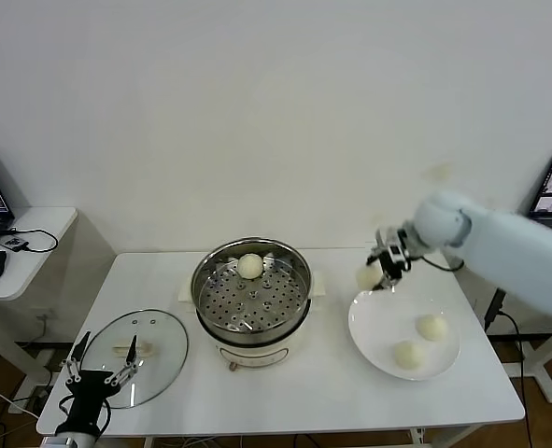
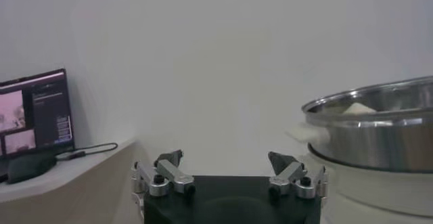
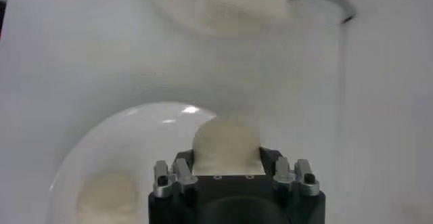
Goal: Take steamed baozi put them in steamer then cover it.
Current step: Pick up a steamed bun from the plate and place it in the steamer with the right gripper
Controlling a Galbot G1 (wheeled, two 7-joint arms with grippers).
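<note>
While one bun (image 1: 250, 266) sits in the steamer (image 1: 251, 291), the right gripper (image 1: 380, 272) clamps another bun (image 1: 367, 276) above the plate (image 1: 388, 331); the left gripper (image 1: 99, 372) hangs spread over the lid (image 1: 159, 345).

Right gripper (image 1: 376, 273) gripping baozi (image 1: 367, 276) above plate (image 1: 384, 322)

On the white tabletop (image 1: 322, 383), the round stainless-steel steamer (image 1: 250, 297) sits centre, one cream-white bun (image 1: 249, 266) inside; clear glass lid (image 1: 134, 357) left, flat white plate (image 1: 378, 322) with two buns right.
</note>
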